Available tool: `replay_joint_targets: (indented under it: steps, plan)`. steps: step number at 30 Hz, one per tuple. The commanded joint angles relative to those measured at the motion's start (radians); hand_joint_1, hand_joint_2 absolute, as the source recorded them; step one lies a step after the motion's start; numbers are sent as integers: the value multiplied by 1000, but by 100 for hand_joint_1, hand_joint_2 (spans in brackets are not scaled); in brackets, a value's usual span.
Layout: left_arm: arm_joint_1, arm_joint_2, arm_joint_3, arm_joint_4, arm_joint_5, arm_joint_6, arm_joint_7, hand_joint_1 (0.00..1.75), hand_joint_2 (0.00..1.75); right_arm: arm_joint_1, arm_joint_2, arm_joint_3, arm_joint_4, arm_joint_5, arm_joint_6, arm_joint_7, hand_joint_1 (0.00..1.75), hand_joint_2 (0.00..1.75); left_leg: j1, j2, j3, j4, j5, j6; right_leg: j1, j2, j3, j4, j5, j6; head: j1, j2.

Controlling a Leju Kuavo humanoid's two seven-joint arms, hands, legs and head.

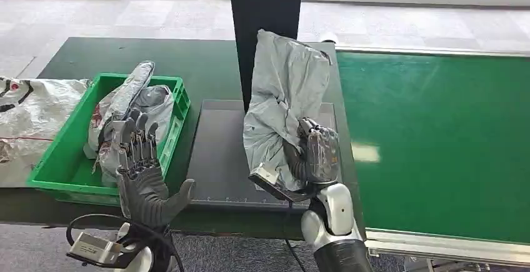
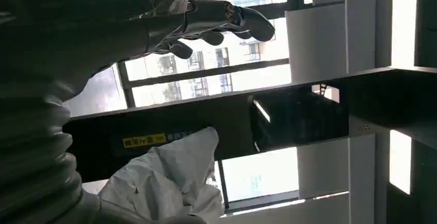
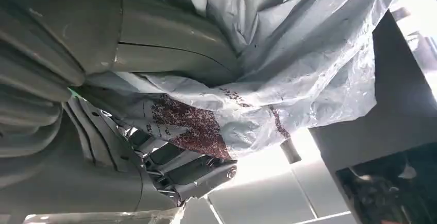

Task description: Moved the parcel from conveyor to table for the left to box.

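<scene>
- Above the grey mat (image 1: 219, 153) on the dark green desk (image 1: 75, 56), the right hand (image 1: 315, 159) grips the grey plastic parcel (image 1: 284, 106) at its lower end, fingers wrapped around the crumpled wrap
- Parcel stands roughly upright in that grasp, its upper part rising in front of the black post (image 1: 265, 9); whether its lower edge touches the mat cannot be told
- Right wrist view confirms the hold: thick grey thumb pressed into the parcel's wrap, with a dark red printed patch (image 3: 188, 126) visible on the plastic
- Left hand (image 1: 140, 169) is raised at the near edge of the desk, fingers spread apart and extended, holding nothing
- Left hand sits in front of the green crate (image 1: 62, 159), which contains other grey wrapped parcels (image 1: 128, 106)
- Green conveyor belt (image 1: 437, 141) lies to the right of the desk, just beside the held parcel
- White printed sack (image 1: 28, 119) lies at the left end of the desk, beside the crate
- Left wrist view shows the dark fingers (image 2: 227, 20) stretched out against bright windows
</scene>
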Motion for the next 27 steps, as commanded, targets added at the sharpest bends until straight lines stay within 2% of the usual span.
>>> replay_joint_targets:
  steps: [1,2,5,10,11,12,13,14,18,20,22,25,27]
  plan:
    - [-3,15,9,45,0,13,3,0,175,-165,-18,-22,422,55,-2,133,175,175,0,3,4,-2,0,0,0,3,3,-2,1,0,0,0]
    - [1,17,4,43,-1,14,3,0,175,-188,-15,-50,498,25,-2,108,175,175,0,3,6,-4,0,0,0,4,5,-4,1,0,0,0]
    - [9,23,-4,45,4,3,3,0,175,-206,-23,-83,576,51,-2,136,175,175,0,1,4,-2,0,0,0,2,4,-2,1,0,0,0]
    - [-11,17,0,66,2,-10,3,0,175,-238,-16,-136,708,-40,49,67,175,175,0,-1,6,-4,1,0,1,0,6,-4,1,0,0,0]
    - [-14,16,2,60,-7,-4,3,0,175,-244,-7,-159,721,-102,152,-21,117,175,0,0,7,-5,1,1,0,1,7,-5,1,0,0,0]
    - [-13,17,2,58,-7,-4,3,0,175,-243,-3,-162,717,-110,156,-30,108,175,0,0,7,-5,1,0,0,1,7,-5,1,0,0,0]
    - [-11,18,5,55,-11,-5,3,0,175,-242,3,-164,710,-126,172,-46,37,175,0,0,5,-3,0,0,0,1,5,-3,1,0,0,0]
    - [-10,19,6,52,-12,-5,3,0,175,-238,4,-159,696,-152,181,-94,0,175,0,0,4,-2,1,0,0,1,4,-2,1,0,0,0]
    - [-2,19,8,49,-12,-8,3,0,175,-234,4,-154,643,-211,157,-134,0,175,0,0,6,-3,0,0,0,2,5,-3,1,-1,0,0]
    - [-3,19,5,51,-14,-7,3,0,175,-233,2,-155,627,-223,163,-141,0,175,1,1,13,-10,1,0,1,2,12,-10,2,-2,0,0]
    - [-6,20,2,53,-12,-5,3,0,175,-222,-3,-151,599,-236,160,-150,0,175,0,0,3,-2,1,0,0,1,3,-2,1,0,0,0]
    - [-13,21,-22,67,-38,2,3,0,175,-181,3,-134,504,-270,47,-193,0,175,0,0,5,-3,1,0,0,1,4,-3,1,-1,0,0]
    - [-14,21,-25,70,-41,4,3,0,175,-175,4,-130,490,-276,35,-201,0,175,0,-2,4,-2,1,0,0,0,3,-3,0,0,0,0]
